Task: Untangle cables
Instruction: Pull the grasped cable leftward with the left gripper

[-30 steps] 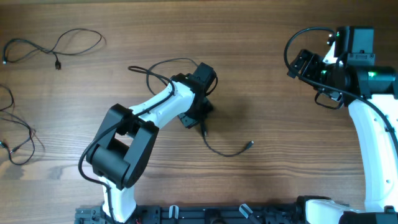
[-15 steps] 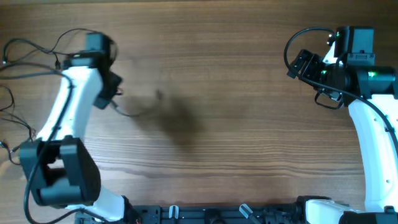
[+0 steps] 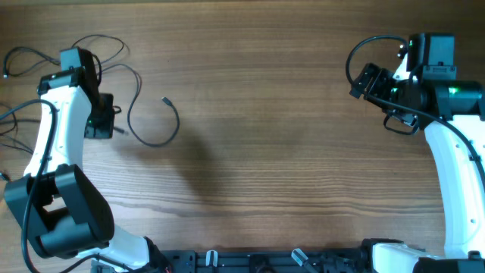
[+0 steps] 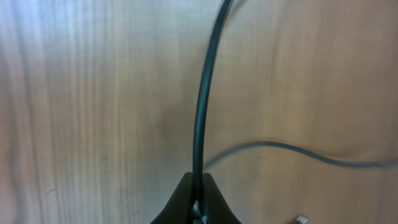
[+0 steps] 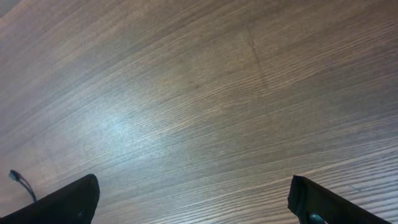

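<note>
Moved: left gripper (image 3: pixel 102 125) has swung from frame centre to the left edge, dragging one cable (image 3: pixel 151 142) along; right gripper (image 3: pixel 367 80) unchanged, upper right.

Overhead: the cable loops just right of the left gripper, plug (image 3: pixel 165 99) free; other cables (image 3: pixel 30 54) lie nearby at upper left, likely the sorted group.

Left wrist: jaws pinched shut on the cable, bottom centre.

Right wrist: fingers (image 5: pixel 68 202) spread wide, empty, parked over the table (image 5: pixel 205 93).
</note>
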Controlling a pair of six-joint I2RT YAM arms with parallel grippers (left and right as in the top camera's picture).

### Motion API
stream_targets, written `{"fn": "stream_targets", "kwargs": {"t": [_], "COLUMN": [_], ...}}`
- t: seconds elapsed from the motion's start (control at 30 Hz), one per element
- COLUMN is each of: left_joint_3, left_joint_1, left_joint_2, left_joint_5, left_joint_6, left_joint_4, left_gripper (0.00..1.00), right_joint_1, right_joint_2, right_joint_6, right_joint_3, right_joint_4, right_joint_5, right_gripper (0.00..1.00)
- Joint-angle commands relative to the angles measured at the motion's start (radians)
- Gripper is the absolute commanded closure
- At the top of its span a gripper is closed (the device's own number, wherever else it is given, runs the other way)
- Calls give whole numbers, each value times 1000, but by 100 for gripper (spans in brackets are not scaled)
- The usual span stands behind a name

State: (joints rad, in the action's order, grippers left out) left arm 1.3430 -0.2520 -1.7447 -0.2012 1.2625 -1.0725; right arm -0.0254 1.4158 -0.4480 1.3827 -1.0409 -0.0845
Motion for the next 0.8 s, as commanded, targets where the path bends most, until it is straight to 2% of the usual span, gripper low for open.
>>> {"fn": "stream_targets", "kwargs": {"t": [0.0, 0.07, 0.13, 0.2, 0.23, 0.27, 0.37, 0.47, 0.53, 0.63, 0.77], "left_joint_3": [-17, -17, -17, -17, -17, -17, -17, -17, -17, -17, -17], "left_joint_1": [-45, -87, -136, -136, -128, -116, -55, 42, 106, 196, 322], "left_joint_2": [-10, -10, -10, -10, -10, -10, -10, -10, -10, -10, -41], "left_joint_5": [-126, -127, -40, 86, 137, 193, 292, 294, 275, 167, 128], "left_joint_6": [284, 298, 284, 181, 127, 78, -52, -216, -347, -396, -639], "left_joint_4": [-133, -148, -87, 14, 56, 96, 187, 241, 245, 216, 259], "left_gripper": [96, 96, 96, 49, 12, 0, 0, 0, 0, 0, 0], "right_joint_1": [-2, -2, -2, -2, -2, -2, -2, -2, -1, 0, 0], "right_joint_2": [7, 8, 8, 8, 8, 8, 8, 8, 8, 8, 8], "right_joint_6": [0, 0, -1, -25, -36, -55, -58, -51, -51, -51, -53], "right_joint_3": [-2, -2, -2, -2, -2, -3, -3, -3, -4, -11, -55], "right_joint_4": [-8, -8, -3, 5, 6, 8, 6, -5, -12, -19, -3], "right_joint_5": [14, 14, 14, 13, 13, 10, -6, -5, -5, -5, -6], "right_gripper": [0, 0, 0, 0, 0, 0, 1, 0, 0, 0, 0]}}
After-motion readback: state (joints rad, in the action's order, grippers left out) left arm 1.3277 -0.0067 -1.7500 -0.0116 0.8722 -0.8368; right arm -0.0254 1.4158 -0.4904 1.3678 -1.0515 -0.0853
